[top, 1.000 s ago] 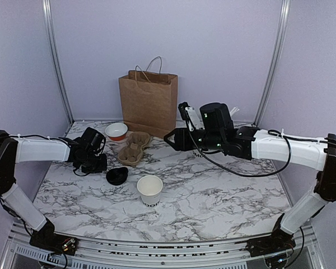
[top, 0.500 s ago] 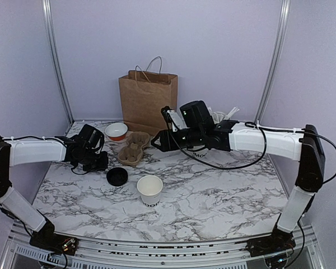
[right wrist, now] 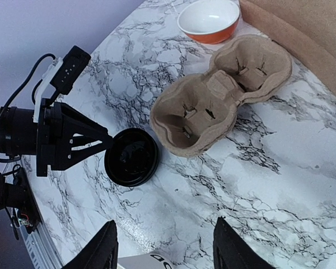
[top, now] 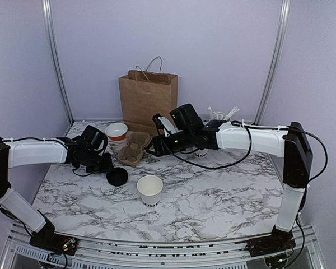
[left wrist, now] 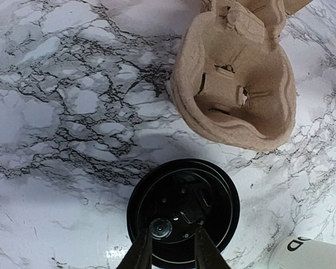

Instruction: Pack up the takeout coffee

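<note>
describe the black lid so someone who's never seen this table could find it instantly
Find the brown paper bag standing at the back of the table; a pulp cup carrier lies in front of it. Nearer still lies the black lid: flat, round and dark, unlike the white cup to its right.

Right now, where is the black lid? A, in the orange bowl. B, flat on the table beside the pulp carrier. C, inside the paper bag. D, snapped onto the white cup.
B: the black lid lies flat on the table next to the pulp carrier, and the white cup stands uncovered.
</note>
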You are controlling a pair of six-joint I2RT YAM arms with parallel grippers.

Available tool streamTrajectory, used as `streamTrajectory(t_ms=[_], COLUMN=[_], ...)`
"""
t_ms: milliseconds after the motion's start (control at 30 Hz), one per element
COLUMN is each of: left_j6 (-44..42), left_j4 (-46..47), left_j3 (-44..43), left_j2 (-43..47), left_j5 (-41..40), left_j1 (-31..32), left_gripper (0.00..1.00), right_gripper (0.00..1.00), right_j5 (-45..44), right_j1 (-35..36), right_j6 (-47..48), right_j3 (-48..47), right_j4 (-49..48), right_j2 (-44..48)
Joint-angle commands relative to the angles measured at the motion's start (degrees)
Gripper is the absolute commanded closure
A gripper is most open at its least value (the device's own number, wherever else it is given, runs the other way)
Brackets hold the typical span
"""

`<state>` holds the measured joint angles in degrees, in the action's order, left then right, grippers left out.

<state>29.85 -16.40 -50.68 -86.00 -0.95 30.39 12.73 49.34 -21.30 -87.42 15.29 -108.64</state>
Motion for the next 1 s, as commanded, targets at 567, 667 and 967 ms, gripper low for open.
streamTrajectory(t_ms=[567,667,967], left_j6=[-0.7,-0.8,-1.7], left_j4=[-2.9,-2.9,-3.1], left_j3=[-1.9,-2.4,-3.2], left_j2=[-7.2,-8.0,-8.3], left_j5=[-5.2,-5.4,-5.3], left_j1=[0.0,-0.1,-0.1], left_gripper=[0.7,0.7,0.84], right_gripper=[0.44,0.44,0.43], right_j5=[-0.4,-0.5,-1.0], right_j1=[-0.2,-0.2,-0.2], right_j6=[0.0,0.0,0.1], right_j3=[2.1,2.5,3.1], right_j4=[-0.2,-0.3,-0.5], right_j2=[1.4,1.6,1.9])
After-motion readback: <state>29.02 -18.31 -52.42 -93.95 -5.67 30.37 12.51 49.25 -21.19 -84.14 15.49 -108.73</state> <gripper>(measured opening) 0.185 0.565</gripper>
